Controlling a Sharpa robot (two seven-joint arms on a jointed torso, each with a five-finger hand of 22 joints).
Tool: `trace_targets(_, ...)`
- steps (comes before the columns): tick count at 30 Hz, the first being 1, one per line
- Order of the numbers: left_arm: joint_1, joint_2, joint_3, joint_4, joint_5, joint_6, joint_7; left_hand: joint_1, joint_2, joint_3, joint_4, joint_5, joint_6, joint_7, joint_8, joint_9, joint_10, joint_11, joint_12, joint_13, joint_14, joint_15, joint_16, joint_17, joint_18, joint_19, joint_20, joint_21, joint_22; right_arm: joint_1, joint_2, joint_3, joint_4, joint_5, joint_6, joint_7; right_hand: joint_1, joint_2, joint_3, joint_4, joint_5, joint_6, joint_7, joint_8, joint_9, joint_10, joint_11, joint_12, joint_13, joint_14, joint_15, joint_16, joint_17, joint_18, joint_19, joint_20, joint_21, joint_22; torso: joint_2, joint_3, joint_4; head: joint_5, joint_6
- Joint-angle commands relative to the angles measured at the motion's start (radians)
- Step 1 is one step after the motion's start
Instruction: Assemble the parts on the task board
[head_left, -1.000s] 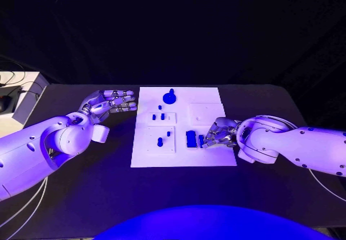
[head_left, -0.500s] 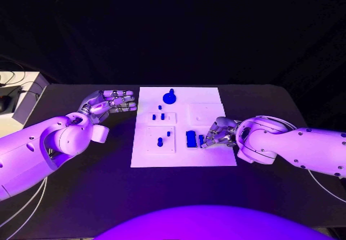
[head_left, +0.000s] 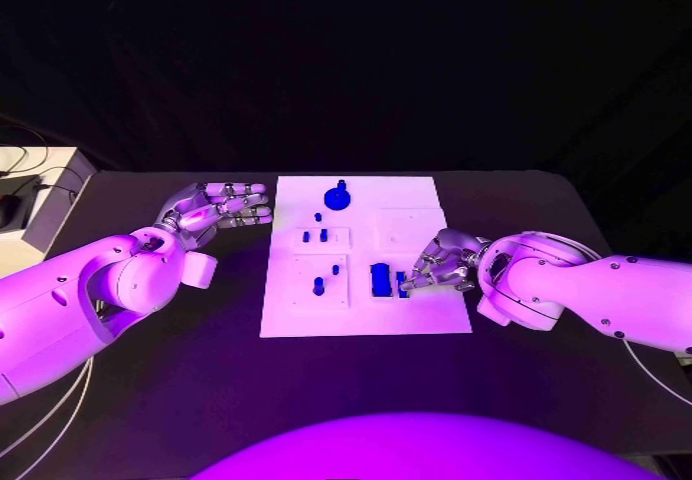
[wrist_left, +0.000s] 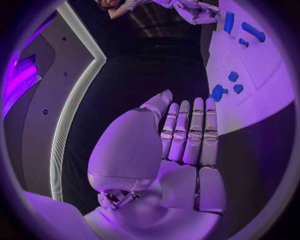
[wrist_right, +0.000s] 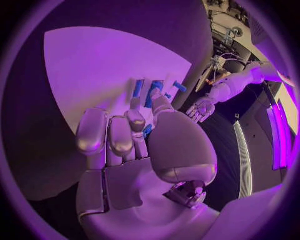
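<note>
Both arms are smooth, glossy white shells built from rounded, bulbous segments, tinted violet by the light. The left arm (head_left: 87, 300) has small dark screw holes dotted along its forearm casing and a thick rounded wrist housing; thin pale cables (head_left: 58, 395) hang in loops beneath it. The right arm (head_left: 606, 300) shows the same dotted screw holes and a thin pale cable under its outer end. The left hand (head_left: 216, 208) is silver, with segmented metallic fingers (wrist_left: 190, 132) banded by narrow grooves and a broad smooth palm plate. The right hand (head_left: 441, 264) matches it, with rounded glossy fingertips (wrist_right: 92, 131) and exposed dark mechanical parts at the thumb base.
</note>
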Motion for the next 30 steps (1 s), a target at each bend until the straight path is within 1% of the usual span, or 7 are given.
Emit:
trace_targets(1,0.0,0.004,0.001,-0.002,0.003,0.017,0.006,0.001,-0.004,-0.002,0.005,-0.001,-0.004,0.005,-0.001,0.0,-0.004,0.005,-0.002,0.0,-0.007,0.0,-0.003,0.001,-0.001,-0.001,0.005,-0.004,-0.002,0.008,-0.007,0.002,0.003,0.083,-0.086,0.113,-0.006,0.014,-0.052,0.007,0.031,-0.008,0.0,0.003,0.0,-0.009,0.004,-0.005,-0.003,-0.002,0.005,-0.007,-0.001,0.009,0.057,0.001,-0.005,0.136,-0.003,0.0005,-0.001,0.0,0.005)
trace_targets(13,-0.005,0.022,0.001,-0.021,0.012,0.013,0.014,0.002,-0.004,-0.002,0.005,-0.001,-0.004,0.005,-0.001,0.0,-0.004,0.005,-0.002,0.0,-0.007,0.0,-0.003,0.001,0.0,-0.002,0.005,-0.004,-0.002,0.029,-0.016,0.005,-0.038,0.203,-0.168,0.265,0.011,0.087,-0.099,-0.04,0.059,-0.016,0.006,-0.006,-0.007,-0.017,0.005,-0.016,-0.013,-0.004,0.007,-0.018,-0.011,0.01,0.055,0.002,-0.021,0.132,-0.02,-0.0011,-0.0091,0.005,0.015)
trace_targets(18,-0.007,0.032,0.001,-0.031,0.026,-0.008,0.033,-0.002,-0.003,-0.004,0.008,-0.001,-0.002,0.001,0.0,0.001,-0.001,0.004,-0.002,0.0,-0.016,0.003,-0.004,-0.002,-0.001,-0.001,0.005,-0.004,-0.001,0.031,0.015,0.006,-0.115,0.431,-0.216,0.471,0.05,0.119,-0.112,-0.09,0.14,-0.044,0.031,-0.064,-0.065,-0.121,0.022,-0.253,-0.177,-0.041,0.018,-0.229,-0.218,0.041,0.006,0.015,-0.34,0.035,-0.033,-0.0048,-0.017,0.01,0.032)
trace_targets(21,-0.007,0.033,0.001,-0.035,0.037,-0.03,0.05,-0.003,-0.002,-0.005,0.011,-0.001,0.002,-0.002,0.0,0.001,0.007,0.001,-0.002,0.0,-0.03,0.006,-0.004,-0.005,0.0,-0.002,0.007,-0.004,-0.001,0.031,0.051,0.006,-0.187,0.613,-0.225,0.608,0.068,0.128,-0.119,-0.119,0.147,-0.078,0.061,-0.091,-0.173,-0.13,0.042,-0.362,-0.316,-0.056,0.034,-0.369,-0.296,0.062,-0.044,0.032,-0.701,-0.124,-0.04,-0.0068,-0.0207,0.013,0.045)
trace_targets(22,-0.007,0.033,0.001,-0.035,0.037,-0.03,0.05,-0.003,-0.002,-0.005,0.011,-0.001,0.002,-0.002,0.0,0.001,0.007,0.001,-0.002,0.0,-0.03,0.006,-0.004,-0.005,0.0,-0.002,0.007,-0.004,-0.001,0.031,0.051,0.006,-0.187,0.613,-0.225,0.608,0.068,0.128,-0.119,-0.119,0.147,-0.078,0.061,-0.091,-0.173,-0.13,0.042,-0.362,-0.316,-0.056,0.034,-0.369,-0.296,0.062,-0.044,0.032,-0.701,-0.124,-0.04,-0.0068,-0.0207,0.013,0.045)
trace_targets(26,-0.007,0.036,0.001,-0.042,0.049,-0.065,0.076,-0.005,-0.001,-0.006,0.016,-0.002,0.005,-0.006,-0.001,0.0,0.018,-0.002,-0.002,0.0,-0.043,0.009,-0.004,-0.009,0.001,-0.007,0.011,-0.005,-0.002,0.031,0.109,0.011,-0.293,0.754,-0.213,0.731,0.088,0.137,-0.128,-0.159,0.143,-0.097,0.087,-0.092,-0.379,-0.135,0.057,-0.446,-0.512,-0.058,0.056,-0.534,-0.361,0.047,-0.044,0.052,-0.85,-0.289,-0.053,-0.0042,-0.026,0.018,0.07)
trace_targets(30,-0.006,0.043,0.001,-0.051,0.06,-0.104,0.1,-0.011,-0.002,-0.015,0.024,-0.004,-0.004,-0.014,-0.002,0.0,-0.003,0.006,-0.002,0.0,-0.093,0.026,-0.004,-0.014,-0.007,-0.041,0.024,-0.014,-0.008,0.031,0.16,0.019,-0.386,0.816,-0.203,0.797,0.118,0.151,-0.112,-0.185,0.127,-0.114,0.105,-0.097,-0.479,-0.162,0.083,-0.579,-0.684,-0.123,0.08,-0.64,-0.399,0.035,-0.095,0.076,-0.928,-0.377,-0.063,0.001,-0.0295,0.021,0.09)
